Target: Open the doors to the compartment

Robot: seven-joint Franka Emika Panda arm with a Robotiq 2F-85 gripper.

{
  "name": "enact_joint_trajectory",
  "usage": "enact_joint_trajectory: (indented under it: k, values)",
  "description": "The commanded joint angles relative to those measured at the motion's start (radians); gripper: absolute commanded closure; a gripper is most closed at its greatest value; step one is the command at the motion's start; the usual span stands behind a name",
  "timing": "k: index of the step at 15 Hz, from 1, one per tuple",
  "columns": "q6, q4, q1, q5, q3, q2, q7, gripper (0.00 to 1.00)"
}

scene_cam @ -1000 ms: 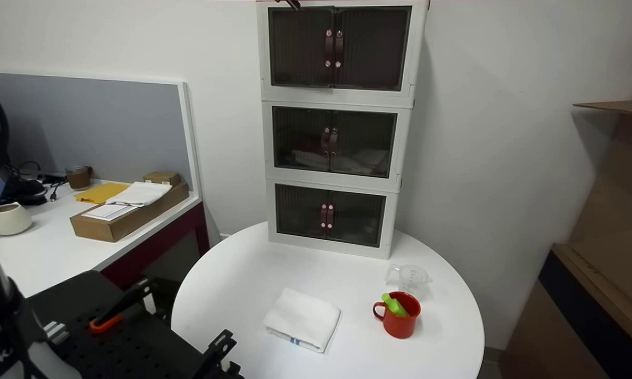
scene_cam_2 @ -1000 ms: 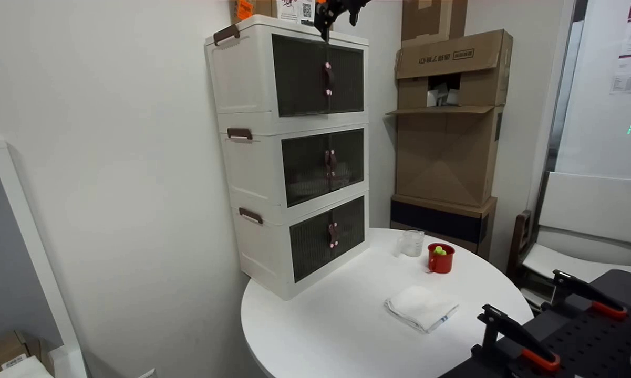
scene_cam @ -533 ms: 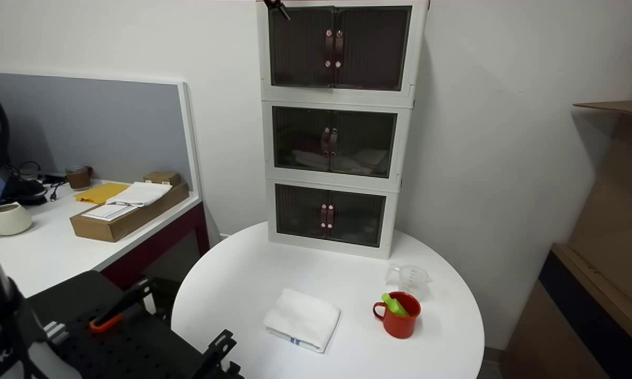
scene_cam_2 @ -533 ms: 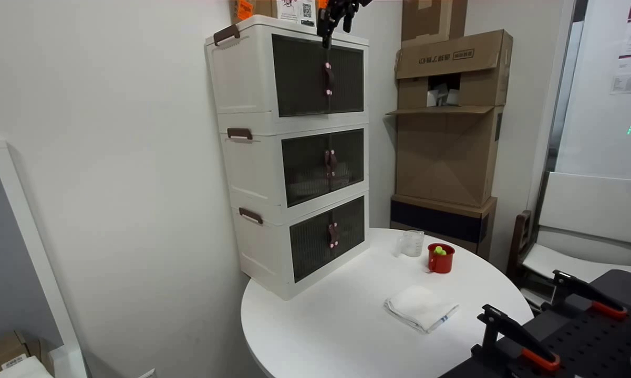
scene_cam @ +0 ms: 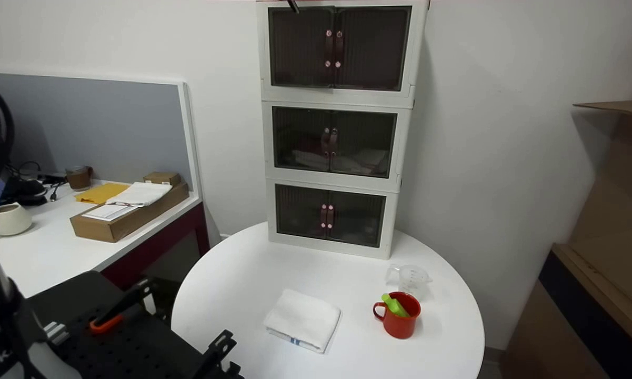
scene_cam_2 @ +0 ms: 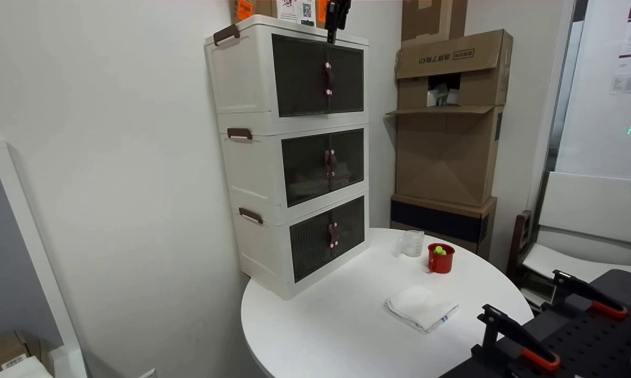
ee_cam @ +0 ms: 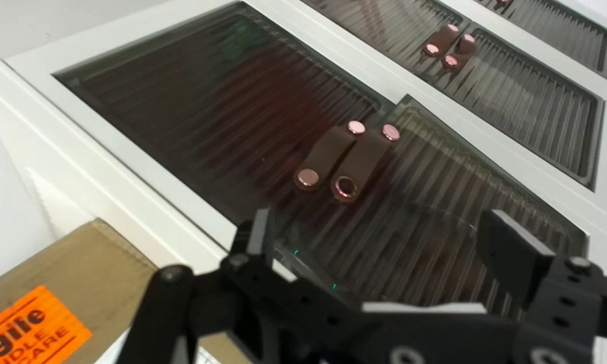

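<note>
The compartment (scene_cam_2: 241, 73) is the white-framed top unit of the stack, in both exterior views. Its dark tinted doors (scene_cam: 373, 47) carry brown handles (ee_cam: 366, 156) at the centre. In an exterior view, the left door (scene_cam: 302, 50) stands slightly proud, its lower inner corner overlapping the white frame; this is the right-hand panel (ee_cam: 434, 202) in the wrist view. My gripper (ee_cam: 381, 225) is open and empty in front of this panel, with the handles beyond the gap between its fingertips. In an exterior view the gripper (scene_cam_2: 332, 34) is at the doors' top edge; contact cannot be told.
Cardboard boxes (ee_cam: 81, 258) sit on top of the stack beside the gripper. Two alike units (scene_cam: 337, 184) stand below. The round white table (scene_cam: 231, 273) holds a folded towel (scene_cam: 302, 318), a red mug (scene_cam: 400, 329) and a clear measuring cup (scene_cam: 413, 276).
My gripper dipped in front of the top unit, then rose a little and shifted slightly right. It has turned, so its fingers now line up in an exterior view. The doors look unchanged.
</note>
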Motion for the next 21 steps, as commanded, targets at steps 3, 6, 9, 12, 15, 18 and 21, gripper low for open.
enact_joint_trajectory:
  k: [3, 6, 9, 12, 15, 18, 21]
  values:
    - [-0.107, 0.202, -0.029, 0.069, -0.02, 0.108, -0.153, 0.0]
    - [-0.114, 0.254, -0.035, 0.109, -0.014, 0.152, -0.195, 0.0]
    - [-0.1, 0.287, -0.041, 0.17, -0.004, 0.187, -0.252, 0.0]
    - [-0.104, 0.315, -0.043, 0.219, 0.003, 0.218, -0.301, 0.0]
    - [-0.102, 0.333, -0.044, 0.248, 0.008, 0.243, -0.331, 0.0]
    - [-0.095, 0.334, -0.042, 0.255, 0.011, 0.259, -0.343, 0.0]
    - [-0.096, 0.33, -0.04, 0.26, 0.014, 0.261, -0.353, 0.0]
